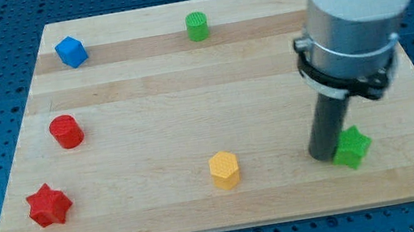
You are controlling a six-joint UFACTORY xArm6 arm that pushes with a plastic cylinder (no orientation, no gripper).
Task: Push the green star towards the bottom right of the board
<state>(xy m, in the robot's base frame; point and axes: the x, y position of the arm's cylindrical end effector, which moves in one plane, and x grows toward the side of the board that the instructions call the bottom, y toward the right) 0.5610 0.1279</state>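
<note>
Tip (pixel 325 154) meets green star (pixel 352 148) near the desk's (pixel 285 195) bottom-right corner.
No pincer shows; a steady, centred push rightward and slightly down should suit.

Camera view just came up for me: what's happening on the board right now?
My tip sits right against the green star, on its left in the view, near the board's bottom right. The yellow hexagon, red star, red cylinder, blue cube and green cylinder stand apart, untouched.
</note>
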